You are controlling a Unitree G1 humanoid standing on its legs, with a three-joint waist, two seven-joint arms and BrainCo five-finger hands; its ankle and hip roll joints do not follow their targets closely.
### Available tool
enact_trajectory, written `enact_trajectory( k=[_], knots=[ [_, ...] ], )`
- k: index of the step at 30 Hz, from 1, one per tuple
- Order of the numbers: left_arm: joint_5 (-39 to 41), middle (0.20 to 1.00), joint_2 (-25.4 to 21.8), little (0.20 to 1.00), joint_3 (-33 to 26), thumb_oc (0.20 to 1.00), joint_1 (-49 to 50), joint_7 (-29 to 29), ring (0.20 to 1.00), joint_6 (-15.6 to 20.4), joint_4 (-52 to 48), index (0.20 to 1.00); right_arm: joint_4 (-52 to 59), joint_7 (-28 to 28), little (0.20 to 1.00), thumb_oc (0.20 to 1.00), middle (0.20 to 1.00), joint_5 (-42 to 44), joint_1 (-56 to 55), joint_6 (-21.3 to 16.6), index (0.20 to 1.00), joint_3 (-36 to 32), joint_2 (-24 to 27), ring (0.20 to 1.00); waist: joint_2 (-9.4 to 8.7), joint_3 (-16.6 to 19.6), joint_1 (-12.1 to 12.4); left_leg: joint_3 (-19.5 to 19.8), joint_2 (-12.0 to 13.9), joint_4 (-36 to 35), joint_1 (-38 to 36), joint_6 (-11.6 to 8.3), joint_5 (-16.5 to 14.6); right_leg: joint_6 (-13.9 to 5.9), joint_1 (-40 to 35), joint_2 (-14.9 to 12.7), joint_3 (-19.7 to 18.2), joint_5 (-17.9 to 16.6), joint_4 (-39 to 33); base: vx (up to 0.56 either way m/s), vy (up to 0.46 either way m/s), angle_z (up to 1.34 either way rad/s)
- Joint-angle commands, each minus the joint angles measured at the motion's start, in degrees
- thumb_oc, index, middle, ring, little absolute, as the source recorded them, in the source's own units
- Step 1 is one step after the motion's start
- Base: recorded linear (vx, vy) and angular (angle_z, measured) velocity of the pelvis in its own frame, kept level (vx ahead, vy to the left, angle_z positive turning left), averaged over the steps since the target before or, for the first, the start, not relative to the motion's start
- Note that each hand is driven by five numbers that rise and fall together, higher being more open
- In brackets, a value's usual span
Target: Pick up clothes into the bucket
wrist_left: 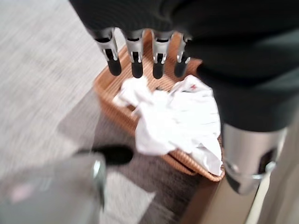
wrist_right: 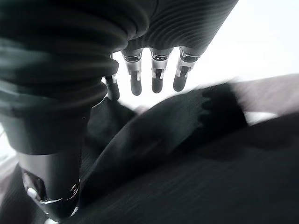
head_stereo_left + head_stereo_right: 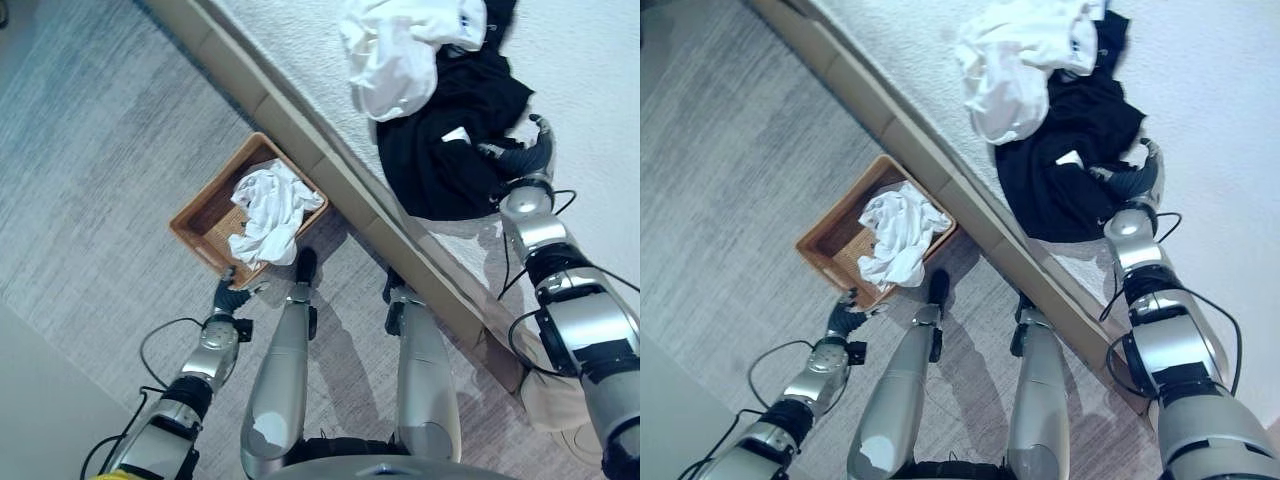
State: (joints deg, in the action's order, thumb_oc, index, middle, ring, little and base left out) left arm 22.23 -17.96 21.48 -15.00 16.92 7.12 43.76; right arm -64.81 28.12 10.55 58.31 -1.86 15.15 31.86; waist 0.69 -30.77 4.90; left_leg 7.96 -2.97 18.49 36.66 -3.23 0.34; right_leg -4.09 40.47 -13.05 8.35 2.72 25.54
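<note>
A brown wicker basket (image 3: 198, 218) stands on the floor beside the bed, with a white garment (image 3: 271, 208) heaped in it and hanging over its rim. On the bed lies a black garment (image 3: 452, 132), and a second white garment (image 3: 395, 52) lies partly over its far side. My right hand (image 3: 522, 160) rests at the black garment's right edge, its fingers (image 2: 156, 71) straight above the dark cloth (image 2: 187, 158) and holding nothing. My left hand (image 3: 232, 291) hovers at the basket's near corner, fingers (image 1: 135, 57) straight over the basket rim (image 1: 110, 100) and its white garment (image 1: 182, 116).
The bed's beige side rail (image 3: 300, 130) runs diagonally between the basket and the mattress top (image 3: 600, 70). Grey carpet (image 3: 90, 150) spreads to the left of the basket. A beige bundle (image 3: 555, 400) lies low by the rail under my right arm.
</note>
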Motion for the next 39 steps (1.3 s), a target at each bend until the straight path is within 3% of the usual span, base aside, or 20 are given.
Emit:
enact_trajectory(
  k=[1, 6, 8, 9, 10, 12, 13, 14, 15, 16, 17, 20, 29, 30, 32, 34, 39],
  knots=[
    [1.35, 1.000, 0.76, 1.000, 1.66, 1.000, 2.90, -1.10, 1.000, 2.22, -4.10, 1.000, -1.39, -0.49, 1.000, 1.000, 1.000, 0.32, 0.59, 0.51, 1.000, 2.96, 4.32, 1.000, 3.49, 0.98, -0.54, 0.80, -2.60, 0.19, 2.39, 1.11, 0.43, -1.18, -2.44, 0.48, -0.71, 4.40, 4.26, 0.01, -0.055, 0.19],
    [-4.24, 1.000, -0.25, 1.000, 8.61, 1.000, 3.27, -2.80, 1.000, 1.33, -8.08, 1.000, -8.13, -3.46, 1.000, 1.000, 1.000, -1.77, 3.79, 1.78, 1.000, 6.74, 6.54, 1.000, 4.65, 0.98, 0.41, 2.08, -3.21, -0.38, 3.10, 0.97, 1.05, -1.02, -1.76, -0.53, 0.57, 5.17, 5.73, 0.00, -0.056, 0.14],
    [-6.48, 1.000, -0.82, 1.000, 10.51, 1.000, 2.61, -3.31, 1.000, 1.32, -8.57, 1.000, -9.91, -5.88, 0.423, 0.423, 0.423, -2.62, 4.58, 2.02, 0.423, 8.74, 7.27, 0.423, 4.86, 0.98, 0.60, 2.30, -3.40, -0.24, 3.40, 0.96, 1.17, -1.00, -1.53, -0.89, 0.86, 5.41, 6.25, 0.00, -0.046, 0.20],
    [-7.48, 1.000, -0.88, 1.000, 11.21, 1.000, 2.45, -3.72, 1.000, 1.25, -8.34, 1.000, -10.35, -7.48, 0.256, 0.256, 0.256, -2.82, 4.80, 2.10, 0.256, 9.62, 7.49, 0.256, 4.87, 0.98, 0.67, 2.53, -3.47, -0.39, 3.40, 0.93, 1.32, -1.00, -1.49, -0.99, 1.09, 5.45, 6.34, 0.07, -0.062, 0.10],
    [-7.82, 1.000, -0.77, 1.000, 11.39, 1.000, 2.45, -3.70, 1.000, 1.26, -7.94, 1.000, -10.76, -7.79, 0.200, 0.200, 0.200, -2.93, 5.00, 2.16, 0.200, 10.38, 7.62, 0.200, 4.48, 0.98, 0.58, 2.59, -3.59, -0.15, 2.13, 0.79, -0.39, -1.35, -2.59, -1.10, 0.72, 7.25, 6.80, 0.07, -0.067, 0.12],
    [-7.99, 1.000, 0.05, 1.000, 11.49, 1.000, 1.65, -3.49, 1.000, 1.05, -6.13, 1.000, -10.87, -8.50, 0.200, 0.200, 0.200, -2.64, 5.24, 1.86, 0.200, 10.93, 7.46, 0.200, 4.30, 0.98, 0.48, 2.82, -3.62, -0.42, 1.96, 0.78, -0.19, -1.40, -2.65, -1.04, 0.59, 7.02, 6.61, -0.01, -0.027, 0.13],
    [-7.57, 1.000, 0.56, 1.000, 11.25, 1.000, 0.58, -3.21, 1.000, 0.97, -5.19, 1.000, -10.54, -8.92, 0.200, 0.200, 0.200, -2.57, 5.74, 1.59, 0.200, 11.42, 7.55, 0.200, 4.50, 0.98, 0.60, 3.15, -3.58, -0.80, 3.03, 0.86, 1.75, -1.05, -1.83, -0.97, 1.13, 5.07, 5.87, -0.01, -0.025, 0.08],
    [-7.54, 1.000, 0.65, 1.000, 11.32, 1.000, 0.88, -3.22, 1.000, 0.96, -5.10, 1.000, -10.58, -8.96, 0.200, 0.200, 0.200, -2.57, 5.47, 1.61, 0.200, 11.55, 7.47, 0.200, 4.22, 0.98, 0.44, 3.09, -3.68, -0.45, 1.86, 0.77, -0.04, -1.39, -2.81, -1.03, 0.62, 6.88, 6.48, -0.09, 0.011, 0.06],
    [-7.04, 1.000, 0.72, 1.000, 10.92, 1.000, 0.40, -3.17, 1.000, 0.96, -5.08, 1.000, -10.20, -9.02, 0.200, 0.200, 0.200, -2.09, 5.92, 1.42, 0.200, 11.48, 7.73, 0.200, 4.44, 0.98, 0.58, 3.21, -3.61, -0.81, 2.91, 0.85, 1.75, -1.08, -2.01, -1.00, 1.13, 5.03, 5.76, 0.07, -0.048, 0.05],
    [-6.57, 1.000, 0.87, 1.000, 10.53, 1.000, 0.62, -3.10, 1.000, 0.90, -4.73, 1.000, -9.76, -9.31, 0.200, 0.200, 0.200, -1.80, 5.75, 1.34, 0.200, 11.84, 8.08, 0.200, 4.03, 0.98, 0.37, 3.15, -3.68, -0.53, 1.59, 0.72, 0.02, -1.39, -3.14, -1.01, 0.61, 6.80, 6.25, -0.10, 0.018, 0.06],
    [-5.58, 1.000, 0.57, 1.000, 9.79, 1.000, 0.49, -2.92, 1.000, 1.04, -5.60, 1.000, -8.59, -8.92, 0.200, 0.200, 0.200, -0.97, 6.39, 0.92, 0.200, 11.65, 8.96, 0.200, 4.13, 0.98, 0.44, 3.21, -3.63, -0.85, 2.57, 0.73, 1.77, -1.04, -2.41, -0.94, 1.12, 4.83, 5.42, -0.02, -0.007, 0.07],
    [-4.62, 1.000, 0.40, 1.000, 8.56, 1.000, 0.47, -2.62, 1.000, 1.12, -5.20, 1.000, -6.34, -8.27, 0.200, 0.200, 0.200, 0.45, 6.62, 0.30, 0.200, 11.26, 9.85, 0.200, 3.67, 0.98, 0.27, 2.97, -3.48, -0.87, 2.28, 0.69, 1.75, -1.11, -2.57, -0.75, 0.98, 4.37, 4.93, -0.04, 0.015, 0.03],
    [-5.66, 1.000, -1.51, 1.000, 4.91, 1.000, 0.93, -2.02, 1.000, 0.80, -2.60, 1.000, 10.97, -2.35, 0.200, 0.200, 0.200, -1.30, 9.38, -1.64, 0.200, 11.66, 17.70, 0.200, -0.89, 0.98, -1.76, 0.55, -1.39, -0.56, -1.46, 0.33, 0.64, -1.76, -6.30, 1.41, -0.78, 1.41, 0.01, -0.02, 0.029, -0.14],
    [-6.56, 1.000, -2.28, 1.000, 4.50, 1.000, 0.84, -2.16, 1.000, 0.82, -2.64, 1.000, 13.59, -1.47, 0.200, 0.200, 0.200, -2.93, 10.09, -1.59, 0.200, 11.87, 19.82, 0.200, -2.09, 0.98, -2.42, -0.23, -0.77, -0.61, -3.35, 0.24, 0.17, -1.95, -8.30, 2.16, -1.37, 0.72, -1.64, 0.00, 0.046, -0.17],
    [-6.73, 1.000, -2.66, 1.000, 4.39, 1.000, 0.90, -2.20, 1.000, 0.92, -2.96, 1.000, 14.08, -1.18, 0.200, 0.200, 0.200, -3.49, 10.70, -1.49, 0.200, 12.15, 20.70, 0.200, -2.55, 0.98, -2.61, -0.59, -0.54, -0.66, -4.27, 0.20, -0.02, -2.08, -9.30, 2.52, -1.62, 0.38, -2.34, -0.01, 0.030, -0.28],
    [-6.75, 1.000, -3.74, 1.000, 3.56, 1.000, 0.82, -2.63, 1.000, 1.22, -5.28, 1.000, 16.75, -0.74, 0.200, 0.200, 0.200, -5.56, 11.64, -1.01, 0.200, 12.74, 23.55, 0.200, -4.13, 1.25, -3.33, -1.97, 0.50, -1.53, -8.54, 0.02, -0.47, -2.48, -13.65, 3.84, -2.49, -0.80, -5.72, 0.01, 0.028, -0.42],
    [-2.96, 1.000, -4.73, 1.000, 1.80, 1.000, 1.60, -3.57, 1.000, 2.08, -10.58, 1.000, 19.35, -1.16, 0.200, 0.200, 0.200, -5.69, 10.00, -1.00, 0.200, 11.36, 26.00, 0.200, -5.34, 4.32, -4.19, -3.19, 1.21, -4.59, -13.37, -0.16, -0.28, -3.03, -18.46, 5.00, -2.82, -2.37, -10.43, 0.05, 0.015, -0.34]
  ],
)
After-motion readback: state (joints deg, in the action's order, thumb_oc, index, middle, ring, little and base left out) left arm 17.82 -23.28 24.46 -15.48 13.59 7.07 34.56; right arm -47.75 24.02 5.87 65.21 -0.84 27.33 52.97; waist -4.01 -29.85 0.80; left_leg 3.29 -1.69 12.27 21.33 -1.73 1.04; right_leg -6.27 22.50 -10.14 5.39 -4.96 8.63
